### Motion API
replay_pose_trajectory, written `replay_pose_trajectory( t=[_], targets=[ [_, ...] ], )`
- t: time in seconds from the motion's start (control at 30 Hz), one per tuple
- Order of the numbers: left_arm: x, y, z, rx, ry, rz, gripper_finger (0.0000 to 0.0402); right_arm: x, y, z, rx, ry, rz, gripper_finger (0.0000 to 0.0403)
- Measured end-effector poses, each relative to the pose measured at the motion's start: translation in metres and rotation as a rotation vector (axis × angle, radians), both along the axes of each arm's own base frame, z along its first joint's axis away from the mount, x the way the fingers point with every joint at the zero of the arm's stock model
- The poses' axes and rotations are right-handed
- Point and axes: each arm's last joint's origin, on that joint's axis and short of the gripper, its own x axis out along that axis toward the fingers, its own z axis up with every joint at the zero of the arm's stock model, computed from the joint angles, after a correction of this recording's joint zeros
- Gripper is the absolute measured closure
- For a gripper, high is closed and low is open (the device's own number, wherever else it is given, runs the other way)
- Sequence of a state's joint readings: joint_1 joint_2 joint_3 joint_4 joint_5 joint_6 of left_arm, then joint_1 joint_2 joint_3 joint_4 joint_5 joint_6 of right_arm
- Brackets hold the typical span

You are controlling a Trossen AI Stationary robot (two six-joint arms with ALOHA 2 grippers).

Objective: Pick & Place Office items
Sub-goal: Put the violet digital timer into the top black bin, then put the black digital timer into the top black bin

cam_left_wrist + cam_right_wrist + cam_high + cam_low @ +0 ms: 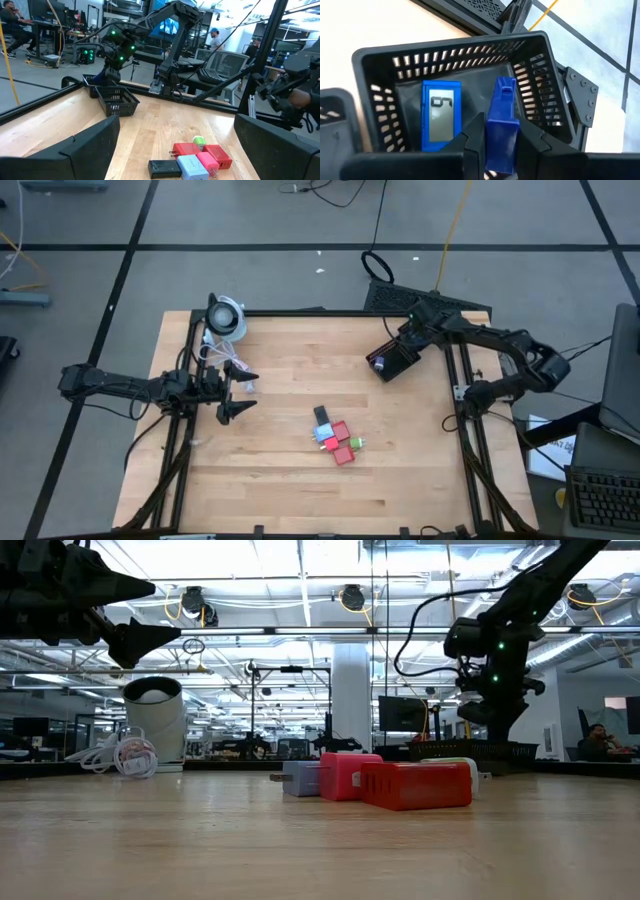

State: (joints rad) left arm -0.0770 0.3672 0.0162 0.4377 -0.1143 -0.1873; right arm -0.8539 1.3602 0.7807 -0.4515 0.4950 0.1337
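Near the table's middle lies a cluster of office items (335, 440): a black block (165, 168), a pale lilac one (190, 166), a pink one (207, 162), red ones (186, 149) and a green one (199, 141), all flat on the wood. A black mesh basket (393, 360) stands at the far right; a blue item (441, 117) lies flat on its floor. My right gripper (502, 150) hangs over the basket, shut on a blue block (501, 120). At the table's left, my left gripper (243, 395) waits open and level, clear of everything. My right gripper pinches the blue block between its two fingers (476, 142) by the block's near end (500, 147). The fingers slant down into the basket from above. The block juts past the fingertips, lengthwise along them, over the basket's inside beside the blue item.
A round white-and-black device (226, 317) and a white coiled cable (225, 365) sit at the far left, close to my left gripper. Black frame rails (465, 430) run along the table's sides. Bare wood lies between the cluster and the basket.
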Motion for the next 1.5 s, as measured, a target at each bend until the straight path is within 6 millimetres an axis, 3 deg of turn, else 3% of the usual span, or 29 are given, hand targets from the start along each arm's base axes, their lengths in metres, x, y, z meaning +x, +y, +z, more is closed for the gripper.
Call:
replay_pose_trajectory(
  t=[0.33,0.93,1.5],
  targets=[
    [0.0,0.0,0.0,0.0,0.0,0.0,0.0004,-0.003,-0.006,-0.003,-0.004,0.009,-0.014,0.0337],
    [0.0,0.0,0.0,0.0,0.0,0.0,0.0004,-0.003,-0.006,-0.003,-0.004,-0.023,-0.044,0.0257],
    [0.0,0.0,0.0,0.0,0.0,0.0,0.0004,0.01,-0.006,-0.002,0.105,-0.294,0.074,0.0247]
  ],
)
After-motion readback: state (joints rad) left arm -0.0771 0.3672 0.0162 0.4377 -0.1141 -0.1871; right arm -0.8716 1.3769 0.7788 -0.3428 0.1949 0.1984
